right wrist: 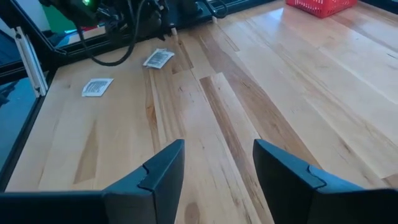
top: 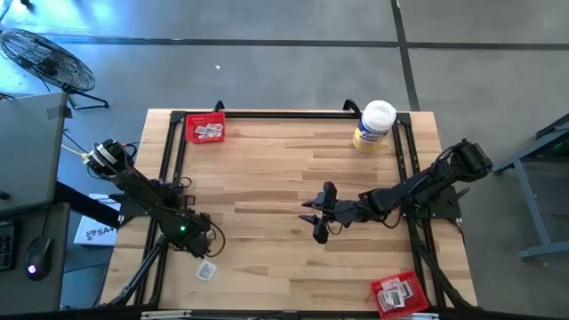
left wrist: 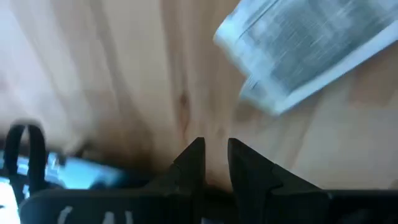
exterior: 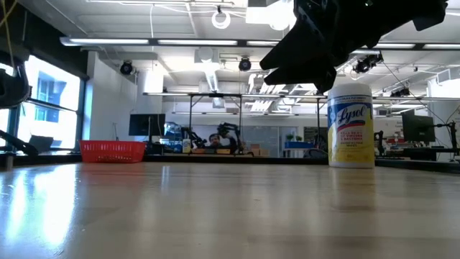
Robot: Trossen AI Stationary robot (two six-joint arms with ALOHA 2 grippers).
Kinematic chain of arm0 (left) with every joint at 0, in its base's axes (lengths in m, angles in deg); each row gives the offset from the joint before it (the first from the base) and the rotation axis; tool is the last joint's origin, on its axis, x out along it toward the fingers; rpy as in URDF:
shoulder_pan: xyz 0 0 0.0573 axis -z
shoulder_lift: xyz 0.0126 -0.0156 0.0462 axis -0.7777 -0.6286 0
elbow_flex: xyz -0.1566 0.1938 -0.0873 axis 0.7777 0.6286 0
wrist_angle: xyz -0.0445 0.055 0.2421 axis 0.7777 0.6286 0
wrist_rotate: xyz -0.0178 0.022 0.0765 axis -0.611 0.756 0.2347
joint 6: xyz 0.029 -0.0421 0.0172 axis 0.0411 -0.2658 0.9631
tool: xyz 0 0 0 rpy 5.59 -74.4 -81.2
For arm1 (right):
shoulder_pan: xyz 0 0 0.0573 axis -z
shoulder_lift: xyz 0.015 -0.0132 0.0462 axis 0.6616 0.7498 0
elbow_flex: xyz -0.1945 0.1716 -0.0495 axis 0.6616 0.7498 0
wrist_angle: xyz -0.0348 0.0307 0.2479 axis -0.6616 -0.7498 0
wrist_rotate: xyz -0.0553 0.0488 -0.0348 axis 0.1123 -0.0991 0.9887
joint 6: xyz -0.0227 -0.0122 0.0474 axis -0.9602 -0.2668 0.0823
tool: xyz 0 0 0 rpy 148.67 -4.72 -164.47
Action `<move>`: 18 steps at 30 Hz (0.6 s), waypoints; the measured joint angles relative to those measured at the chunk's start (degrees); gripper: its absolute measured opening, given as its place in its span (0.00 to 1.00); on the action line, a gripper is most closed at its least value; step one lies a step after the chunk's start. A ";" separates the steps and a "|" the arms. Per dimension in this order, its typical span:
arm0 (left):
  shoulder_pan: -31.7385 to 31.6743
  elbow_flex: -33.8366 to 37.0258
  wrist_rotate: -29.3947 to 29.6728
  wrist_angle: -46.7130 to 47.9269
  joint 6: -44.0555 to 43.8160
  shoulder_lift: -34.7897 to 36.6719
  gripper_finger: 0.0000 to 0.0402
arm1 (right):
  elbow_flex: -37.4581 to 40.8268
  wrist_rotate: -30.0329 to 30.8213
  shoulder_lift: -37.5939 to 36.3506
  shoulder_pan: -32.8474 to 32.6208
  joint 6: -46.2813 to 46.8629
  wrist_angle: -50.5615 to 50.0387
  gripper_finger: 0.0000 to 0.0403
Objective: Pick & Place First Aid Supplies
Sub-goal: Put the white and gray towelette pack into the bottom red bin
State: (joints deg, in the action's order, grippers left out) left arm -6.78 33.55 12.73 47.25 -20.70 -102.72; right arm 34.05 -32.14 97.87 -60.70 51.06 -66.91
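Two small white-and-grey packets lie flat on the wood near the table's near-left corner, one [right wrist: 94,86] farther out and one [right wrist: 158,58] close to my left arm; the high view shows one packet [top: 207,270]. My left gripper [left wrist: 215,155] hovers just short of a blurred packet [left wrist: 305,56], its fingers only a narrow gap apart, with nothing between them. My right gripper [right wrist: 217,165] is partly open above the table's middle [top: 320,220] and holds nothing. More packets lie in the two red trays.
One red tray [top: 206,130] sits at the far-left corner, another [top: 398,293] at the near-right corner. A white-lidded, yellow-labelled tub [top: 373,125] stands upright at the far right [exterior: 351,126]. A black frame rail [top: 267,113] runs round the tabletop. Bare wood lies between the arms.
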 joint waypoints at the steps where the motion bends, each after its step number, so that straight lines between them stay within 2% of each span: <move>1: 0.00 0.02 -0.34 0.78 -0.93 0.12 0.16 | 0.00 -0.02 0.00 -0.12 0.00 0.00 0.46; 7: 0.02 0.04 -1.20 -5.19 -3.52 1.47 0.16 | 0.00 0.12 -0.02 -0.27 0.00 0.00 0.46; 12: 1.34 0.00 -4.14 -7.02 0.91 1.62 0.16 | 0.02 0.18 -0.02 -0.27 0.00 -0.24 0.46; 18: 4.91 0.02 -1.03 -8.69 5.17 1.62 0.16 | 0.14 0.22 -0.01 -0.27 0.00 -0.27 0.46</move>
State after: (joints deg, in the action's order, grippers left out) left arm -1.87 33.57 11.70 38.55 -15.53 -101.10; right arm 34.19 -31.92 97.86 -60.97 51.06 -67.18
